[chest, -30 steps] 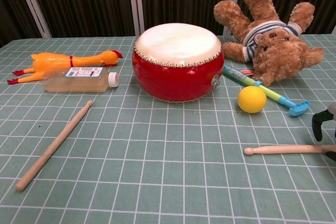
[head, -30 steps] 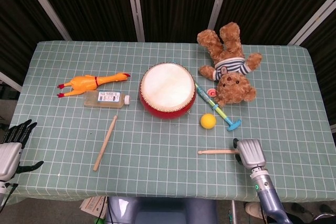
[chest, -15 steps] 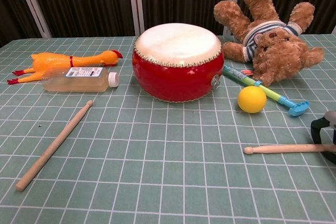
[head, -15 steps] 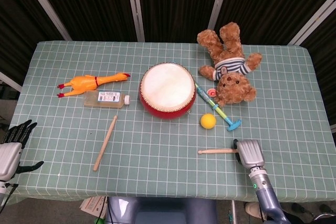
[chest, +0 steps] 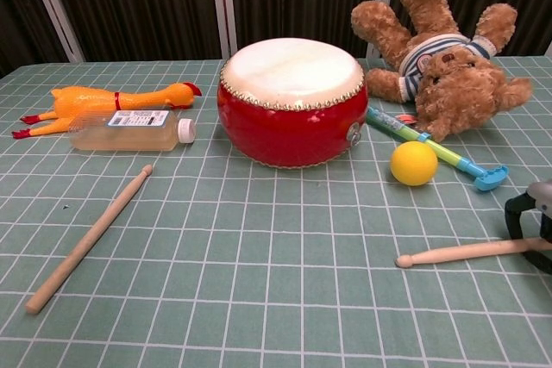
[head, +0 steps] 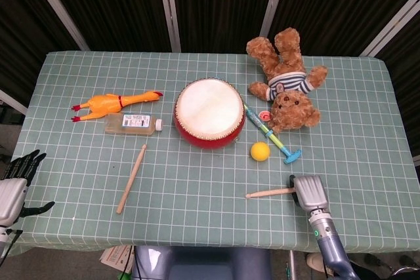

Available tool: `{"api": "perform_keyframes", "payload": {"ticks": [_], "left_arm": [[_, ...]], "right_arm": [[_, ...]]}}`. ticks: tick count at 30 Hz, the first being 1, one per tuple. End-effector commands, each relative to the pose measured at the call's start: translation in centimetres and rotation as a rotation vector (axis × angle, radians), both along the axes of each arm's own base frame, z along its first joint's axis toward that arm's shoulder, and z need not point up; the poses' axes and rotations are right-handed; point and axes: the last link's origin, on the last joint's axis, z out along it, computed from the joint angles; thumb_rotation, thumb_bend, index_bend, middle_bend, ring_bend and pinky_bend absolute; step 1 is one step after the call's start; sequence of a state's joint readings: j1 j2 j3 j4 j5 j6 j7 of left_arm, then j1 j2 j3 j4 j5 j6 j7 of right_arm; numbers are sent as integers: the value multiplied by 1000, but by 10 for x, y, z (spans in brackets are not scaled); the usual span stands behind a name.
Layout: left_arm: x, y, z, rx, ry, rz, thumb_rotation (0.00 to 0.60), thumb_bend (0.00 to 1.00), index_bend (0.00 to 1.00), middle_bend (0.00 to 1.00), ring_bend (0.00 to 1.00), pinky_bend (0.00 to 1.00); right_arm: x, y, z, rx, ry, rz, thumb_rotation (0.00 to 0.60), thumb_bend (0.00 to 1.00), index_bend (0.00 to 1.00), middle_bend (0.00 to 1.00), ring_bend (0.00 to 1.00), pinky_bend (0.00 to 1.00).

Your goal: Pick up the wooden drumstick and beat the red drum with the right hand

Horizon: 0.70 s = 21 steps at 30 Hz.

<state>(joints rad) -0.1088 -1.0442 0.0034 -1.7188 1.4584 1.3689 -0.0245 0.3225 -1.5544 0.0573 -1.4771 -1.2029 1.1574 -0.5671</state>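
The red drum (head: pixel 209 113) (chest: pixel 291 101) with a pale skin stands mid-table. A wooden drumstick (head: pixel 269 193) (chest: pixel 457 252) lies near the front right, its tip pointing left toward the table's middle. My right hand (head: pixel 308 193) (chest: pixel 530 221) is at its butt end, and its dark fingers (chest: pixel 516 213) curl over the stick and grip it. The chest view cuts the hand off at the right edge. My left hand (head: pixel 13 185) hangs off the table's front left corner with its fingers apart and nothing in it.
A second drumstick (head: pixel 131 178) (chest: pixel 86 243) lies front left. A rubber chicken (head: pixel 115 103) and a clear bottle (head: pixel 133 123) sit left of the drum. A teddy bear (head: pixel 285 83), a toy hammer (head: pixel 272 137) and a yellow ball (head: pixel 260 151) lie to its right.
My right hand has closed in on the stick's butt end. The right drumstick has swung slightly, with its tip now lower and a little further left. The left hand is still.
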Motion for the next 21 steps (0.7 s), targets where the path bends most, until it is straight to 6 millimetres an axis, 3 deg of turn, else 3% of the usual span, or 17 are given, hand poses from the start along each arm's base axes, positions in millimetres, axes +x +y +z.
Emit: {"api": "perform_keyframes", "payload": {"ticks": [1,9,21], "left_arm": [[0,0,0,-1,-1,2,600,16,0,0,0,27],[0,0,0,0,1,2,600,16,0,0,0,27],[0,0,0,-1,0,2,600,16,0,0,0,27]], "right_arm": [[11,-3,10,-33,-45,28,600,559,1000,1000,1000,1000],[39,-15,49,-119,-196,16,600,584,1000,1000,1000,1000],[63,-59,108,-282,-350,-103,600,607,1000,1000,1000,1000]]}}
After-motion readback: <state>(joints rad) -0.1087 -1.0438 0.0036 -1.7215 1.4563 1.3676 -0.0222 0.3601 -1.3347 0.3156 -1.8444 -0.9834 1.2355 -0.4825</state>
